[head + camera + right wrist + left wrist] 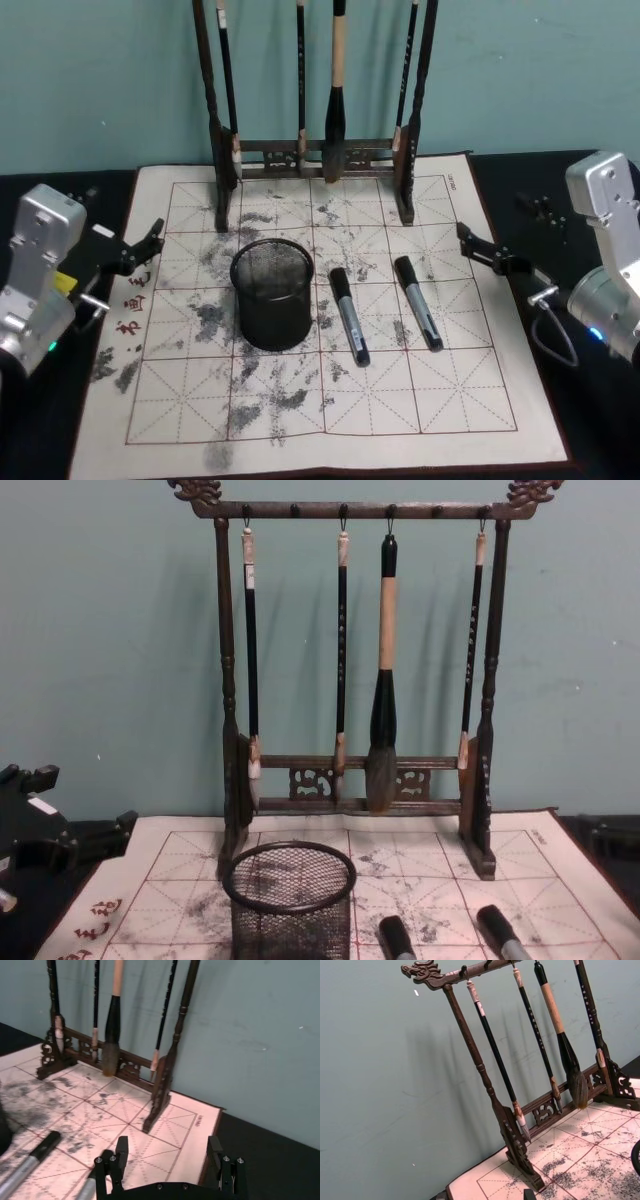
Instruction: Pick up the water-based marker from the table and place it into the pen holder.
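Left hand (pixel 143 248) parked left, fingers apart; right hand (pixel 487 250) parked right, fingers apart.

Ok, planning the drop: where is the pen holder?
Head view: the pen holder stands upright on the gridded mat, just left of the left-hand marker, in front of the brush rack.

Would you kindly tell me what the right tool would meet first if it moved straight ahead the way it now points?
The right tool, open, would probably meet the brush rack at its near foot first, though depth is hard to judge.
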